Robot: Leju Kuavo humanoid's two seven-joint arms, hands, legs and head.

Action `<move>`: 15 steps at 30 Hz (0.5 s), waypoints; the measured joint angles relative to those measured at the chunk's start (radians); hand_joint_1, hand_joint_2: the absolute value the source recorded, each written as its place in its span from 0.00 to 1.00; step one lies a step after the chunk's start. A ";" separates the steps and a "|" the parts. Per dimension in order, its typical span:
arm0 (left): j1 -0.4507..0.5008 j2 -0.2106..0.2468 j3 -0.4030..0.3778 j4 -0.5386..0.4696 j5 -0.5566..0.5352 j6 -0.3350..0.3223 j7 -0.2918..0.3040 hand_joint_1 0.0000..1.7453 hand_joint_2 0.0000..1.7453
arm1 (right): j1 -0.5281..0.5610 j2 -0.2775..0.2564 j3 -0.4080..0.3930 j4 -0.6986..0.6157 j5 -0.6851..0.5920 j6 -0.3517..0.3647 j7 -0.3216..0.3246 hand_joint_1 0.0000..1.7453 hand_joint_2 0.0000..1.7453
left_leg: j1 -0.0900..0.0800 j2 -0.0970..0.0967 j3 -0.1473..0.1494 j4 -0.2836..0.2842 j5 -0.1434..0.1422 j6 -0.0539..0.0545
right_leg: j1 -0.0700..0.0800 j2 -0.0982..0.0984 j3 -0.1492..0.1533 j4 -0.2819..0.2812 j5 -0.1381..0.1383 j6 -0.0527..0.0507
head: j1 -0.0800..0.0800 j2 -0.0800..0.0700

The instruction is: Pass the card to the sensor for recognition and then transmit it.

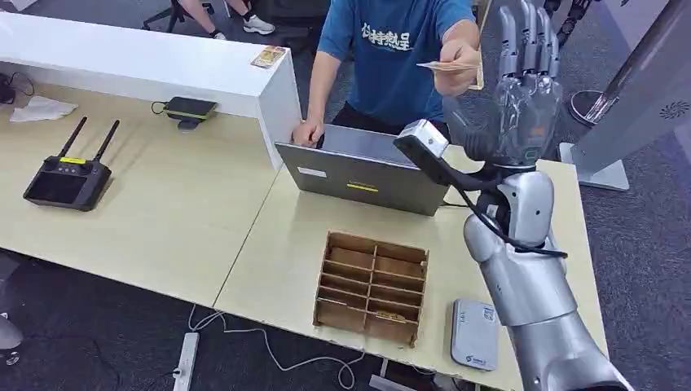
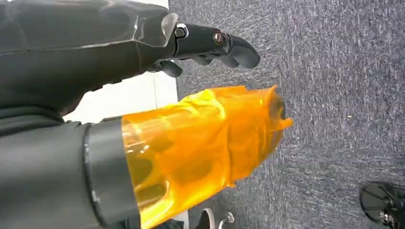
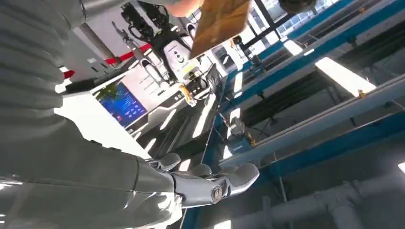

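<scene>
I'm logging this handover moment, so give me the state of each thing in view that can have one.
right hand: raised, fingers straight and apart, holding nothing
card: held in the person's hand, beside the right hand
left hand: hanging over grey carpet, holding nothing
laptop: open, facing the person
wooden organizer: flat on the table, a small item in one front slot
card reader: flat near the table edge, nothing on it

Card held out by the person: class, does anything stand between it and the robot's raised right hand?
Nothing visible does. The card sits in the person's hand, just beside the open fingers of the right hand, with only air between them.
</scene>
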 joint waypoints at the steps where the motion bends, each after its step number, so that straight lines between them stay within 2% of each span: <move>1: 0.000 0.002 0.000 0.008 0.000 0.002 0.000 0.00 0.00 | -0.001 -0.003 0.002 0.006 0.001 -0.001 0.000 0.00 1.00 | 0.000 0.000 0.000 0.000 0.000 0.000 | 0.000 0.000 0.000 0.000 0.000 0.000 | 0.000 0.000; 15: 0.000 0.018 0.000 0.042 0.000 0.009 0.000 0.00 0.00 | 0.001 -0.033 0.009 0.047 -0.018 -0.012 0.003 0.00 1.00 | 0.000 0.000 0.000 0.000 0.000 0.000 | 0.000 0.000 0.000 0.000 0.000 0.000 | 0.000 0.000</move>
